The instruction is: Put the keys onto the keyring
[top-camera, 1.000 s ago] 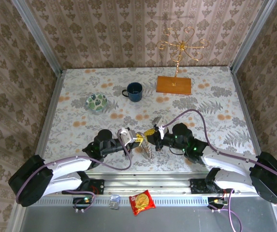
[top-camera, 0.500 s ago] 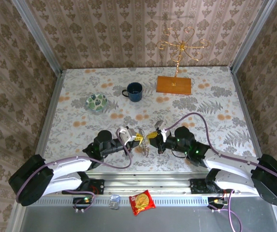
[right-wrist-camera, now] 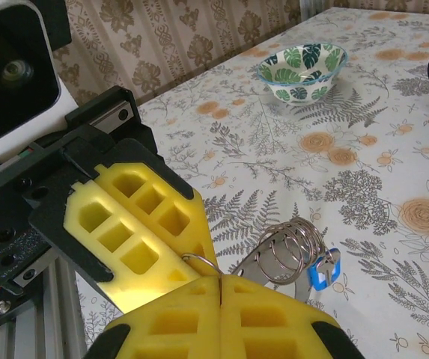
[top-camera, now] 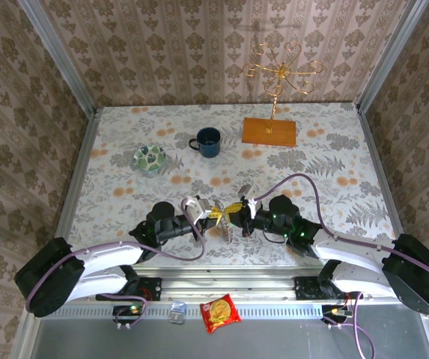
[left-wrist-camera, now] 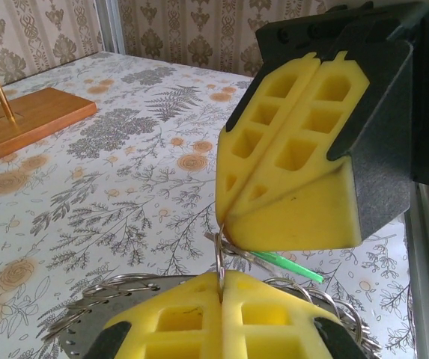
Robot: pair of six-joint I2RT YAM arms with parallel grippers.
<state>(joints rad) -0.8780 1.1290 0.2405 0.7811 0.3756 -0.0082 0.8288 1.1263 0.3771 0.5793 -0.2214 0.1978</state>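
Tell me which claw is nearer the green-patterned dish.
Left. The left claw sits right of the dish, toward the near edge; the right claw sits farther right again.

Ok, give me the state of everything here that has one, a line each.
left gripper: jaws shut on the wire loop
right gripper: jaws shut on the same loop
keyring: under the grippers, coils spread apart
blue key: hanging at the keyring's coil
green key: partly hidden behind the right gripper
mug: upright
dish: upright, empty
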